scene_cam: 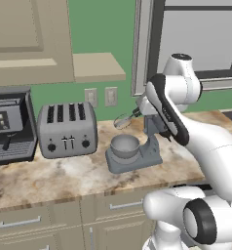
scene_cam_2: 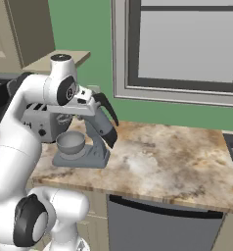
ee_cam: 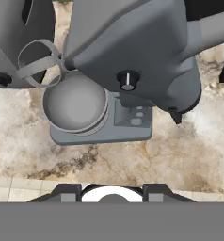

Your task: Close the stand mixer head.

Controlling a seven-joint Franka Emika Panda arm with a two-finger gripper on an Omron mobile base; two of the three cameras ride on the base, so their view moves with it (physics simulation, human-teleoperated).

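We should press down squarely on the tilted stand mixer head (ee_cam: 132, 52), over the bowl (ee_cam: 75, 104) mid-counter; the gripper's opening we cannot tell.

mixer head (ee_cam: 132, 42): 1 | bowl (scene_cam: 125, 146): 1 | toaster (scene_cam: 67, 129): 1 | coffee machine (scene_cam: 9, 127): 1 | wall outlets (scene_cam: 91, 97): 2

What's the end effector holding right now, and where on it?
Nothing. In the hand view the end effector sits in front of the raised mixer head, with nothing visible between its fingertips; no contact with the head is visible.
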